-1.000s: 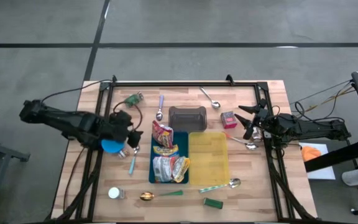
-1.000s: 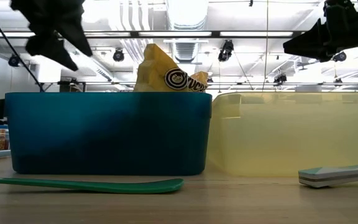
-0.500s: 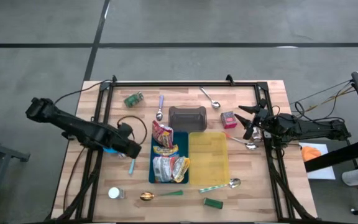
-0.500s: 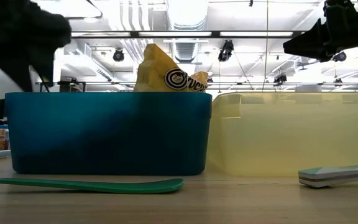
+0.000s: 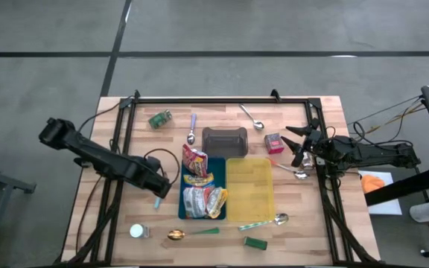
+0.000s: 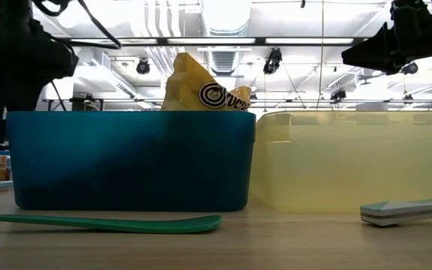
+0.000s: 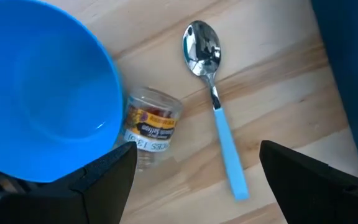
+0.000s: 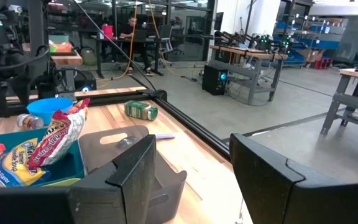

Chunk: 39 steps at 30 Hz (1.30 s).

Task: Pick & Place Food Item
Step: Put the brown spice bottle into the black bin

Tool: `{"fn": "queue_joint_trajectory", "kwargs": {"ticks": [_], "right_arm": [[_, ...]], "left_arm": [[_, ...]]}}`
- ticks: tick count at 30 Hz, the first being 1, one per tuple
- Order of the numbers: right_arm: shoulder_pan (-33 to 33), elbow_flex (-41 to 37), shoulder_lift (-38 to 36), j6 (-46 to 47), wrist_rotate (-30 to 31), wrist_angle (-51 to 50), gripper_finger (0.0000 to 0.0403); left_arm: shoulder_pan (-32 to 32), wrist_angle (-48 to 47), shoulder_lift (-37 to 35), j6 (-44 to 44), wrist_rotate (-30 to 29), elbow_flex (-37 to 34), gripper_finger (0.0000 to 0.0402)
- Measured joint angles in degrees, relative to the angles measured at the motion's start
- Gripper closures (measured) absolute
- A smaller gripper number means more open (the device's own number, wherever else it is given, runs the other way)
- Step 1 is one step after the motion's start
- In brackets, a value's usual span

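Wooden table (image 5: 304, 231): left gripper (image 7: 194, 177) wide open and empty over blue-handled spoon (image 7: 215, 109), right gripper (image 5: 298, 146) half-open, empty, beside yellow bin (image 5: 250, 190).

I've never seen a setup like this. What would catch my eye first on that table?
Probably the blue bin mid-table, stuffed with bright snack bags, beside an empty yellow bin. Next, the left gripper, open, hangs over a blue bowl, a small jar and a blue-handled spoon. The right gripper waits by the table's right edge.
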Motion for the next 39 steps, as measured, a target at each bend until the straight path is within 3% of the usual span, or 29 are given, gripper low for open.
{"fn": "queue_joint_trajectory", "kwargs": {"ticks": [19,39], "right_arm": [[-0.01,0.00,0.00,-0.01,0.00,0.02,0.0203],[0.00,0.00,0.02,0.00,0.00,0.00,0.0203]], "left_arm": [[-0.11,1.69,8.97,1.87,2.14,-0.81,0.0058],[-0.07,6.34,9.26,2.53,2.58,-2.23,0.0058]]}}
